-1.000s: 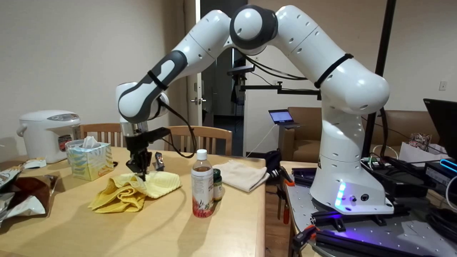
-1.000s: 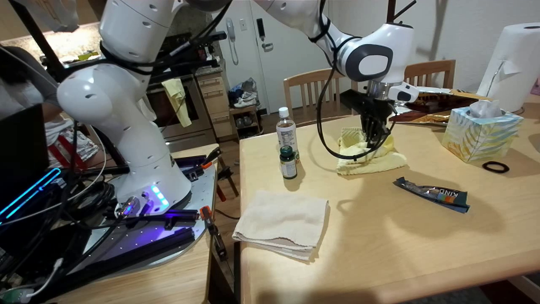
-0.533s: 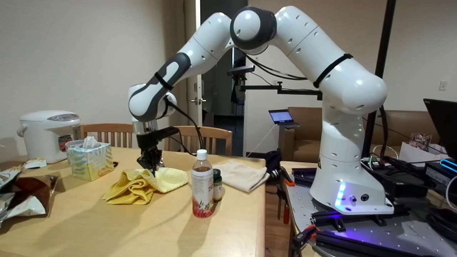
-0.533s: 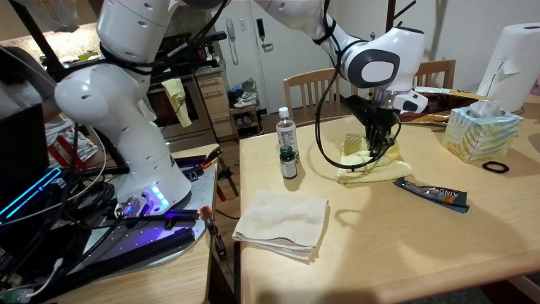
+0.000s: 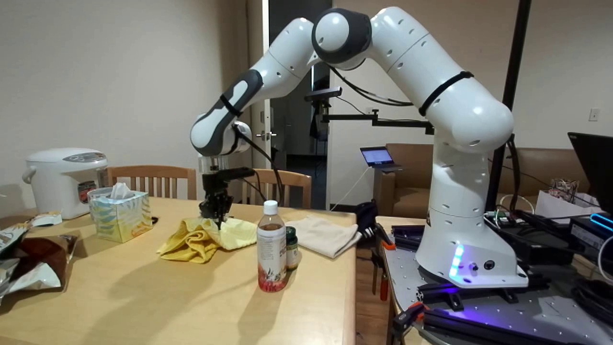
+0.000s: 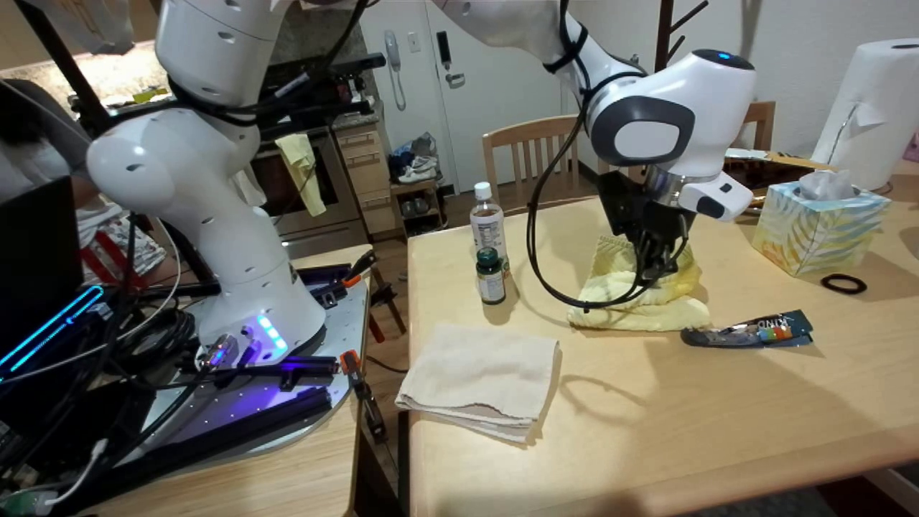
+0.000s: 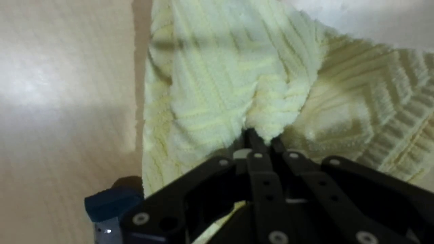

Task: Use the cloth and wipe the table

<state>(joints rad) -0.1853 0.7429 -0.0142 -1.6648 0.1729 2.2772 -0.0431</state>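
Observation:
A crumpled yellow cloth (image 5: 189, 245) lies on the wooden table (image 5: 230, 311). It also shows in an exterior view (image 6: 610, 276) and fills much of the wrist view (image 7: 217, 84). My gripper (image 5: 219, 221) points down at the cloth's middle. In the wrist view the gripper (image 7: 266, 138) is shut on a pinched fold of the cloth, with the fingertips partly hidden by it. The gripper also shows in an exterior view (image 6: 655, 271), partly behind its cable. The cloth rests on the tabletop around the gripper.
A wrapped bar (image 6: 754, 332) lies against or very near the cloth's edge. A drink bottle (image 5: 272, 254) and a green bottle (image 6: 491, 278) stand nearby. A folded beige cloth (image 6: 481, 373), tissue box (image 6: 818, 226), black ring (image 6: 843, 284) and snack bags (image 5: 43, 263) are also on the table.
The gripper has dragged the yellow cloth across the table, towards the robot base and the beige cloth's side. The wrapped bar has turned and shifted slightly in the last half second.

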